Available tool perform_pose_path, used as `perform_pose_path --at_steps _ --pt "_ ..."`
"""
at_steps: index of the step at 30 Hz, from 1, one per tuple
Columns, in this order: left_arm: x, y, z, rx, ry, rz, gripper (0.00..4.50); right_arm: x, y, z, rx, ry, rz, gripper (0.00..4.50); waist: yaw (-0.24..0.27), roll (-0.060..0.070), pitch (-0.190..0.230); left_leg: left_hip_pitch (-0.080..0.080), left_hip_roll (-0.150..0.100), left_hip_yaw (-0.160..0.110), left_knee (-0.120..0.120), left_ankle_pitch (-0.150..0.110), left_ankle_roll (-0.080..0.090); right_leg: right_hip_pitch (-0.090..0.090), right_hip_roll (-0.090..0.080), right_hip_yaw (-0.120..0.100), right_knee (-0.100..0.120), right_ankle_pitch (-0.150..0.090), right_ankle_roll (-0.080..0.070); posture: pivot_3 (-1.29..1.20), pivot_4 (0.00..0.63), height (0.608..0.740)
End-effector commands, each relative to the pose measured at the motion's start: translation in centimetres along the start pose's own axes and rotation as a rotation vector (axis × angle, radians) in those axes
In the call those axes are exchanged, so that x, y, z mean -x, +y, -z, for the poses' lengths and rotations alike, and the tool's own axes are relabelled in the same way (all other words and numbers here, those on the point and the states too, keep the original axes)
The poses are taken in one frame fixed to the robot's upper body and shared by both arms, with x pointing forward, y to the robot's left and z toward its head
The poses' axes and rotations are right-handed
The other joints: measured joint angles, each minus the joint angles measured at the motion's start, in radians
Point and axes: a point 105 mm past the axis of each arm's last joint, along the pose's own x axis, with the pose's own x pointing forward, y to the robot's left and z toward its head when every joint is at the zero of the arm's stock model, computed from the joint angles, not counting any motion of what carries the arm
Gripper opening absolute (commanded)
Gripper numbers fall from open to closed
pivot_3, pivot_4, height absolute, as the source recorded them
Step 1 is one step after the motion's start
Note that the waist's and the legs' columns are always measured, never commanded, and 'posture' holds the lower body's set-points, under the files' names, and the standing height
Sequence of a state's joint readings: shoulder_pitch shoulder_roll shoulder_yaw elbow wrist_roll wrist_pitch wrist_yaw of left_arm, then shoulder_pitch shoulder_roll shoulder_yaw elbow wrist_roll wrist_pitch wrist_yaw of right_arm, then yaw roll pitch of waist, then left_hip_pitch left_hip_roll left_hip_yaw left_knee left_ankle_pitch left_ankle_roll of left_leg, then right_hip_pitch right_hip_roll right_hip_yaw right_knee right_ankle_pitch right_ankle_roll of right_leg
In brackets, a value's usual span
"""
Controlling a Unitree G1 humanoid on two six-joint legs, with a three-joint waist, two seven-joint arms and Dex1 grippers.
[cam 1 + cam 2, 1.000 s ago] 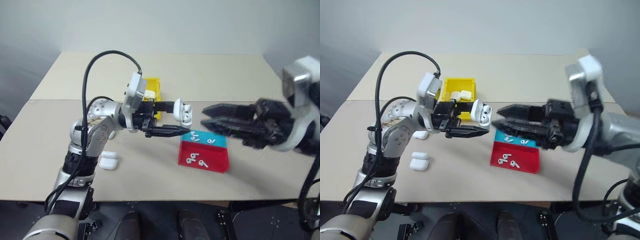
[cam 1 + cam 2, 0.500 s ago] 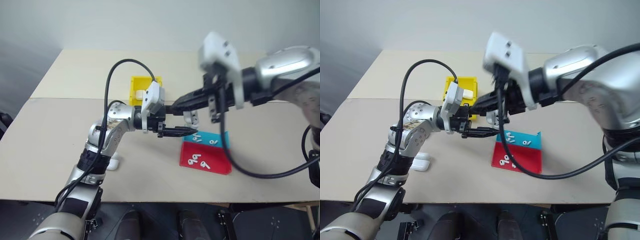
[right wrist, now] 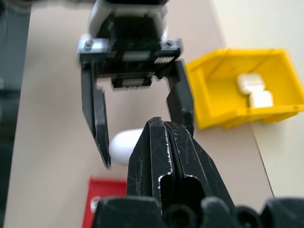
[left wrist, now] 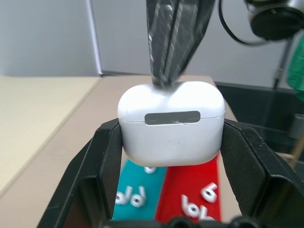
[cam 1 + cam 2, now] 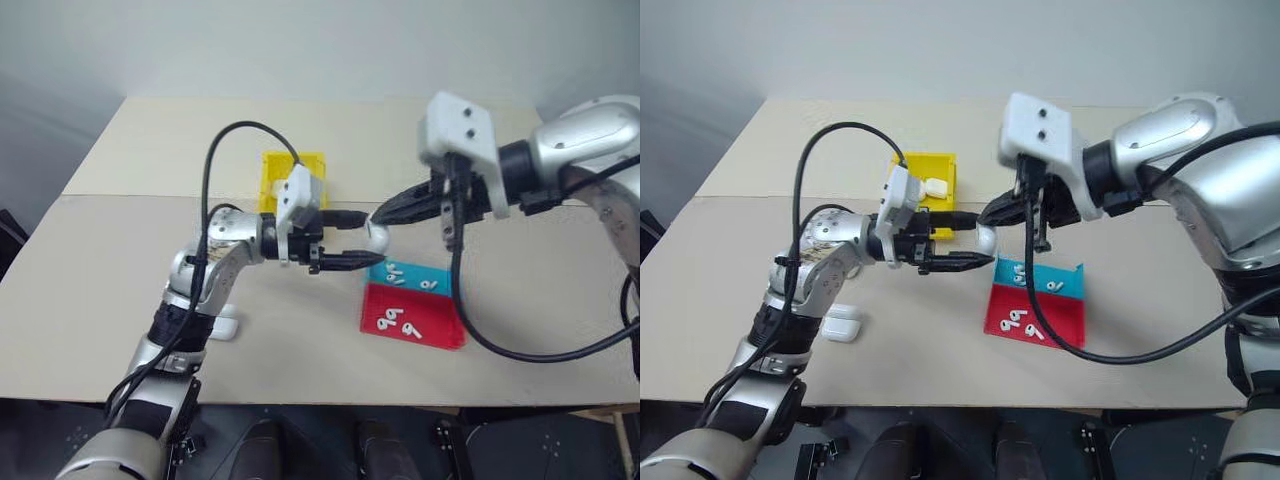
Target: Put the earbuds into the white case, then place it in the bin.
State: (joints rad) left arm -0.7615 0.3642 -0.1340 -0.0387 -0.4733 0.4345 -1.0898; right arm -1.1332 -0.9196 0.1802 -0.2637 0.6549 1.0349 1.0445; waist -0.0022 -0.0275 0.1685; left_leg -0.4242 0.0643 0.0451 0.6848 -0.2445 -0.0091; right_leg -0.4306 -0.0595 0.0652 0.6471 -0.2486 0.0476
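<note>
My left gripper [image 5: 372, 239] is shut on the white case [image 4: 171, 128] and holds it level above the table, over the edge of the trays. The case's lid is down. My right gripper [image 5: 376, 222] is shut, and its tip rests on the top of the case. Several tiny white earbuds [image 5: 409, 278] lie in the teal tray [image 5: 442, 273], and more earbuds [image 5: 395, 322] lie in the red tray [image 5: 435, 330]. The yellow bin [image 5: 910, 175] stands behind my left hand with white cases [image 3: 251, 84] inside.
Spare white cases [image 5: 840, 322] lie on the table beside my left forearm. The teal and red trays sit side by side below the held case. A black cable loops over my left arm. Bare tabletop stretches to the far side and the right.
My right gripper swung in from the right, shut, and came down onto the case. The lid, open a second ago, is now closed. My left gripper kept its hold.
</note>
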Motion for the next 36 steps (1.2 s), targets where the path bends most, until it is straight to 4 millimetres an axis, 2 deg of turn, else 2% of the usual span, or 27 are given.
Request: perform_pose_path --at_steps 1,2,4,7,9,11,16,19,21,23,26,29,31,33,36 --pt "1.2 1.5 -1.7 -0.096 -0.039 -0.185 2.79 3.6 -1.7 -2.7 -0.083 -0.250 0.183 0.04 0.003 0.000 0.000 0.000 0.000 -0.001 0.000 0.000 0.000 0.001 0.000 0.000 0.000 0.000 0.000 0.00 0.150 0.740" --pt "1.6 2.2 -1.7 -0.119 -0.033 -0.255 2.79 4.3 -1.9 -2.5 -0.106 -0.295 0.220 0.04 0.004 0.000 0.000 0.000 0.000 -0.001 0.000 0.000 0.000 0.001 0.000 -0.001 0.001 0.000 0.000 0.00 0.150 0.740" --pt "2.6 4.5 -1.8 -0.100 -0.036 -0.466 2.79 4.9 -1.5 -0.8 -0.148 -0.298 0.282 0.04 0.015 0.000 0.000 0.001 0.000 -0.002 0.000 0.000 0.000 0.004 0.000 -0.002 0.001 0.000 0.000 0.00 0.150 0.740" --pt "4.1 8.6 -0.4 -0.074 0.017 -0.788 2.79 4.0 -0.4 2.7 -0.186 -0.216 0.373 0.04 0.025 -0.001 0.000 0.001 0.000 -0.003 0.001 0.000 0.000 0.006 -0.001 -0.004 0.000 0.001 0.001 0.00 0.150 0.740" --pt "4.5 10.5 1.0 -0.102 0.092 -0.920 2.79 3.1 0.4 4.0 -0.194 -0.180 0.392 0.04 0.027 -0.001 0.000 0.000 -0.002 -0.003 0.002 0.000 0.001 0.005 -0.002 -0.003 0.000 0.001 0.002 0.00 0.150 0.740" --pt "4.4 12.2 2.3 -0.103 0.150 -1.003 2.79 2.3 1.3 4.5 -0.198 -0.167 0.387 0.04 0.026 -0.001 0.000 0.000 -0.002 -0.003 0.004 0.000 0.001 0.005 -0.002 -0.002 0.000 0.001 0.002 0.00 0.150 0.740" --pt "3.4 14.3 4.5 -0.089 0.241 -1.067 2.79 1.8 2.0 4.4 -0.203 -0.172 0.372 0.04 0.014 -0.001 0.000 0.001 -0.003 -0.003 0.006 0.000 0.001 0.005 -0.001 -0.002 -0.001 0.001 0.002 0.00 0.150 0.740" --pt "3.0 15.0 5.6 -0.081 0.322 -1.076 3.82 1.8 2.2 4.4 -0.204 -0.172 0.376 0.00 0.013 -0.001 0.000 0.000 -0.003 -0.003 0.006 0.000 0.001 0.005 -0.001 -0.002 -0.001 0.001 0.002 0.00 0.150 0.740" --pt "3.1 15.4 5.1 -0.093 0.312 -1.092 4.48 1.9 2.3 4.4 -0.204 -0.171 0.380 0.00 0.013 -0.001 0.000 0.000 -0.003 -0.004 0.006 0.000 0.001 0.005 -0.001 -0.002 -0.001 0.001 0.002 0.00 0.150 0.740" --pt "3.5 15.6 4.2 -0.097 0.271 -1.106 4.48 2.0 2.5 4.5 -0.204 -0.171 0.383 0.00 0.012 -0.001 0.000 0.000 -0.003 -0.003 0.006 -0.001 0.001 0.005 -0.001 -0.002 0.000 0.001 0.002 0.00 0.150 0.740" --pt "4.1 15.3 2.1 -0.100 0.154 -1.089 4.48 2.2 2.7 4.8 -0.200 -0.170 0.393 0.00 0.013 -0.001 0.000 -0.001 -0.003 -0.004 0.006 -0.001 0.001 0.005 -0.001 -0.002 0.000 0.001 0.002 0.00 0.150 0.740" --pt "5.6 13.3 -0.7 -0.093 0.055 -0.958 4.48 2.4 3.0 5.6 -0.155 -0.192 0.441 0.00 0.008 -0.001 0.000 -0.001 -0.002 -0.004 0.006 -0.001 0.001 0.005 -0.001 -0.002 0.001 0.001 0.002 0.00 0.150 0.740" --pt "6.7 10.6 -1.7 -0.104 0.073 -0.783 4.48 2.4 3.2 6.6 -0.132 -0.205 0.484 0.00 0.002 0.000 -0.001 0.000 -0.001 -0.003 0.004 -0.001 0.001 0.005 -0.001 -0.002 0.001 0.001 0.002 0.00 0.150 0.740" --pt "7.9 7.2 -2.4 -0.123 0.115 -0.620 4.48 2.8 3.5 7.4 -0.202 -0.250 0.491 0.00 -0.012 0.000 -0.001 0.001 -0.001 -0.002 0.002 0.000 0.000 0.004 -0.001 -0.001 0.001 0.001 0.002 0.00 0.150 0.740" --pt "9.6 2.8 -3.0 -0.105 0.164 -0.458 4.48 3.8 4.5 8.4 -0.238 -0.279 0.452 0.00 -0.013 0.000 -0.001 0.002 0.000 -0.002 0.001 0.001 -0.001 0.005 -0.001 -0.001 0.001 0.001 0.002 0.00 0.150 0.740"
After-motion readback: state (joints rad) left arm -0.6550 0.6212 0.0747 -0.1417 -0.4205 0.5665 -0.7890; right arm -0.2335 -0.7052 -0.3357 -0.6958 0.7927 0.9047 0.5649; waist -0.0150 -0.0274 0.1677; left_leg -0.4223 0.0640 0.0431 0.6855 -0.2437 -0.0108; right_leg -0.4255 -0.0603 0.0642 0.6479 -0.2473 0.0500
